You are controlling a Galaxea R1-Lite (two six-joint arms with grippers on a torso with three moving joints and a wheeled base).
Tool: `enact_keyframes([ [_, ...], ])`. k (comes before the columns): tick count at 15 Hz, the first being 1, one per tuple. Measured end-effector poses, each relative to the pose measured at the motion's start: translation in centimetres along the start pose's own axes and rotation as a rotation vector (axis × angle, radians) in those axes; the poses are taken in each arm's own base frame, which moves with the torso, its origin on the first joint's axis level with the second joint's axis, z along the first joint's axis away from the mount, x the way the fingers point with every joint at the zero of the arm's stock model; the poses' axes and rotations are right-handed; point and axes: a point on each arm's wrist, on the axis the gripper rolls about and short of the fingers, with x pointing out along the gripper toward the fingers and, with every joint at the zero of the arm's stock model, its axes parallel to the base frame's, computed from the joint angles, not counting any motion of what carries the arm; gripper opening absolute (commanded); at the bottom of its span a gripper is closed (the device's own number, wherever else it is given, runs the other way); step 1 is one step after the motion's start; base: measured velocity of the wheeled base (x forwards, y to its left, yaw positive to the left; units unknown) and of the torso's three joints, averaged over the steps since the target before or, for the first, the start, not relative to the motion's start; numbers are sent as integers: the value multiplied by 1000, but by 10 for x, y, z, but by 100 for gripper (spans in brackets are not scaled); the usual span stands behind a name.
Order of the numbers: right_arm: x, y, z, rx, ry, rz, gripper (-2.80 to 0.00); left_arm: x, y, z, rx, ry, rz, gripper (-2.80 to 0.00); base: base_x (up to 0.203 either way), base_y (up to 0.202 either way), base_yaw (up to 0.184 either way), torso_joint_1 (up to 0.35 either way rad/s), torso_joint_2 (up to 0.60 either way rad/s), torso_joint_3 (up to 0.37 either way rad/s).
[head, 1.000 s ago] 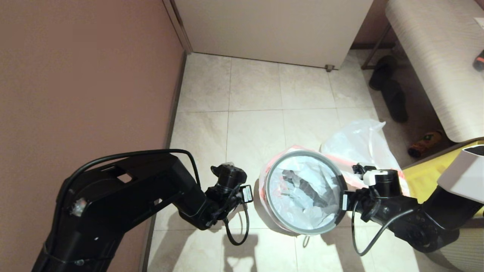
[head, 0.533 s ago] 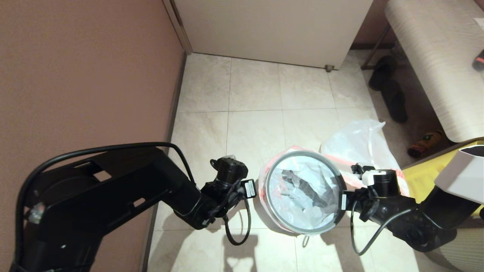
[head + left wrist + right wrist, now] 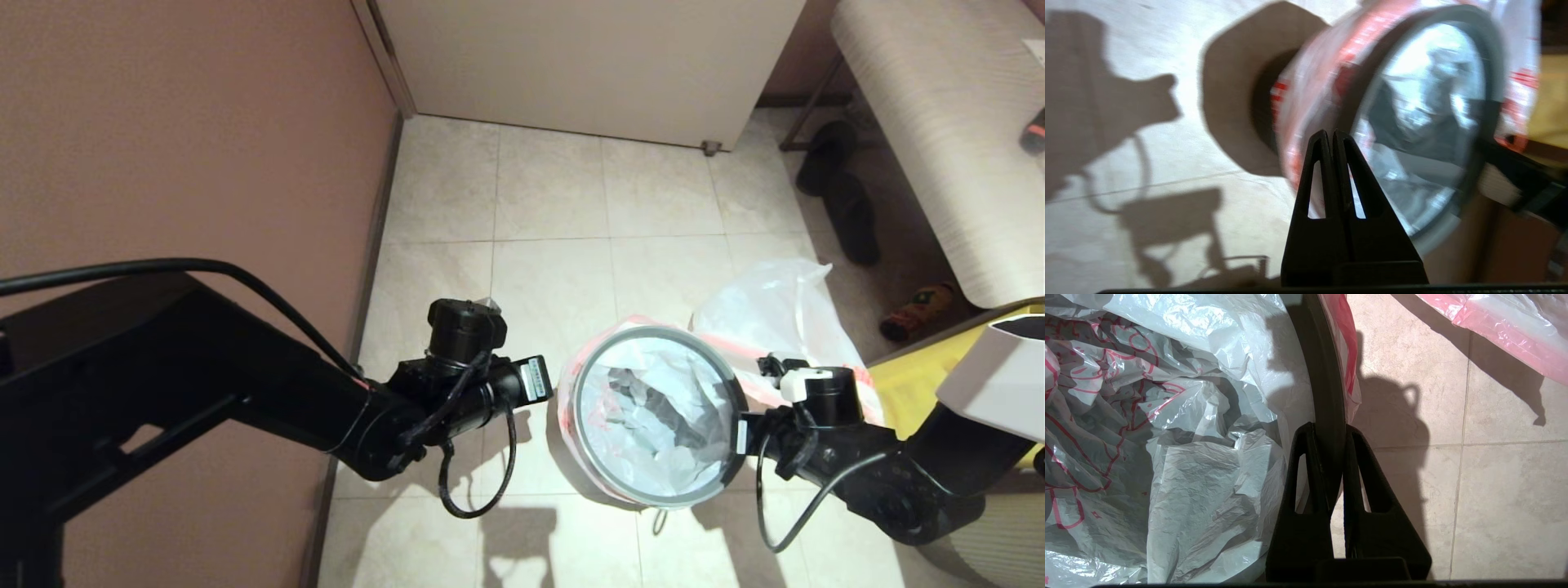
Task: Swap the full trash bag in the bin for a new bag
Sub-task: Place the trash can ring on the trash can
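Observation:
The bin (image 3: 1261,106) stands on the tiled floor, its grey hoop (image 3: 576,416) seated on the rim. The new bag (image 3: 653,408) lines it, crumpled plain film with red print (image 3: 1200,469), its pink-red band folded outside under the hoop. My right gripper (image 3: 1329,428) is shut on the hoop's right side (image 3: 737,431). My left gripper (image 3: 1329,132) is shut on nothing and hangs just left of the bin, apart from it. The full trash bag (image 3: 767,302) lies on the floor behind the bin to the right; its contents do not show here.
A brown wall (image 3: 188,163) runs close on the left and a white cabinet (image 3: 588,57) stands ahead. On the right are a yellow fabric bag (image 3: 922,384), a bench (image 3: 939,139), black slippers (image 3: 841,204) and a bottle (image 3: 914,310) on the floor.
My left arm has lifted and its wrist has swung up and back beside the bin, with the gripper still shut. The right gripper has stayed on the hoop.

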Motion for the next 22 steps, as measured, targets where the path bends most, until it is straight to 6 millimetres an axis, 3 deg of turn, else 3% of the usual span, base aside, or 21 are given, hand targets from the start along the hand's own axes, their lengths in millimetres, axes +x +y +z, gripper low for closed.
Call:
enact_keyframes([
  [4, 0, 1, 2, 4, -25, 6, -280, -8, 8, 5, -84, 133, -220, -280, 0, 0, 0, 0, 0, 0],
  [8, 1, 2, 6, 14, -99, -23, -280, 3, 14, -4, -104, 220, -302, -280, 0, 0, 0, 0, 0, 0],
  [9, 1, 2, 5, 13, -100, -28, 0, 5, 15, -5, -103, 226, -304, -280, 0, 0, 0, 0, 0, 0],
  [15, -6, 1, 10, 8, -154, -37, 0, 20, 22, -18, -68, 239, -299, -280, 0, 0, 0, 0, 0, 0],
  [21, -56, -6, 37, 49, -244, 4, 0, 32, 25, -25, -52, 234, -324, -280, 0, 0, 0, 0, 0, 0],
  [22, -64, -8, 43, 100, -257, 60, -100, 34, 24, -25, -52, 234, -328, -280, 0, 0, 0, 0, 0, 0],
])
